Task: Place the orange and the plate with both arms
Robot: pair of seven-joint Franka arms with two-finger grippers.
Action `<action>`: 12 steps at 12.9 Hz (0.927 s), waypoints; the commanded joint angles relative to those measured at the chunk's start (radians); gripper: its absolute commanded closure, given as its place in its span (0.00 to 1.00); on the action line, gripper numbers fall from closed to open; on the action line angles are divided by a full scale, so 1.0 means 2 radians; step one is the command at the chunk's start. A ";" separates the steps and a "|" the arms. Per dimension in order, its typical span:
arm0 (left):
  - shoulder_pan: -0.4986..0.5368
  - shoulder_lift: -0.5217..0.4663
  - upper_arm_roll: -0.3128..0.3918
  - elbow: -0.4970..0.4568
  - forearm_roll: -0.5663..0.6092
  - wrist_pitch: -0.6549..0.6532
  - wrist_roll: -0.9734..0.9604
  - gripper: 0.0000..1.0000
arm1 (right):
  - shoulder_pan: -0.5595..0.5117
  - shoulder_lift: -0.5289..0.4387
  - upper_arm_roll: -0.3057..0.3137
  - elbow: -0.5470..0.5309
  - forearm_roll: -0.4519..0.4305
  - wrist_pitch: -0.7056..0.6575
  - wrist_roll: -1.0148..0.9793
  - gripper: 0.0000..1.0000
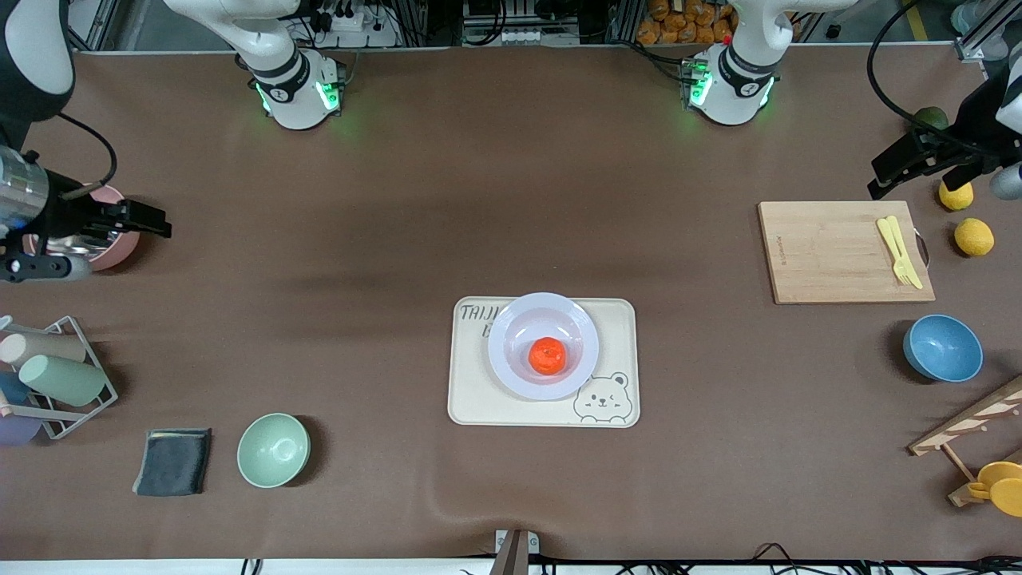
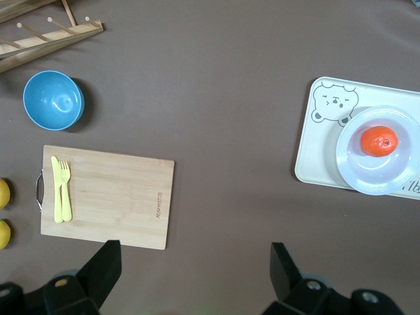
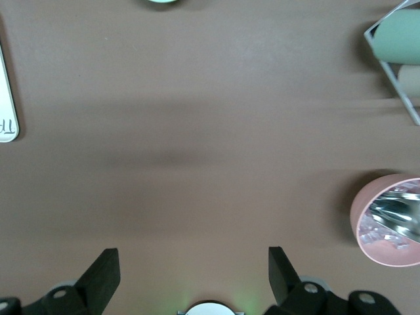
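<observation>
One small, round, slightly flattened red-orange orange (image 1: 548, 355) lay in the well of one round, glossy, pale lavender-white plate (image 1: 543, 307), a little off its middle and much smaller than it. The plate stood on one cream rectangular tray (image 1: 479, 399) printed with a bear's face, near the middle of the brown bench (image 1: 399, 200), and covered part of the tray's lettering. Three bowls were in sight: one pale green bowl (image 1: 273, 450) toward the right arm's end, one blue bowl (image 1: 943, 348) toward the left arm's end, and one pink bowl (image 1: 120, 247) with something shiny in it, under the right arm. One bamboo cutting board (image 1: 830, 251) carried one yellow plastic fork-and-knife pair (image 1: 899, 251); two yellow lemons (image 1: 974, 236) and one dark green fruit (image 1: 931, 117) lay beside it. One dark folded cloth (image 1: 173, 461) lay beside the green bowl. The left gripper (image 2: 197, 269) hung over the bench's edge by the cutting board with its fingers (image 2: 102, 269) wide apart and nothing between them. The right gripper (image 3: 194, 272) hung over the pink bowl's end of the bench, its fingers (image 3: 102, 272) likewise apart and bare.
</observation>
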 commanded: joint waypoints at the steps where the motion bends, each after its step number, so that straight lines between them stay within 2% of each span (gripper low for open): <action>1: -0.003 -0.005 -0.003 -0.004 0.012 -0.003 0.006 0.00 | -0.011 -0.024 0.012 -0.006 -0.014 -0.004 0.010 0.00; 5: 0.001 0.001 -0.003 -0.006 0.009 -0.003 0.010 0.00 | -0.005 -0.045 0.015 -0.004 -0.035 0.014 0.026 0.00; 12: 0.001 -0.001 -0.005 -0.004 0.022 -0.003 0.010 0.00 | -0.006 -0.048 0.015 0.000 -0.034 0.042 0.028 0.00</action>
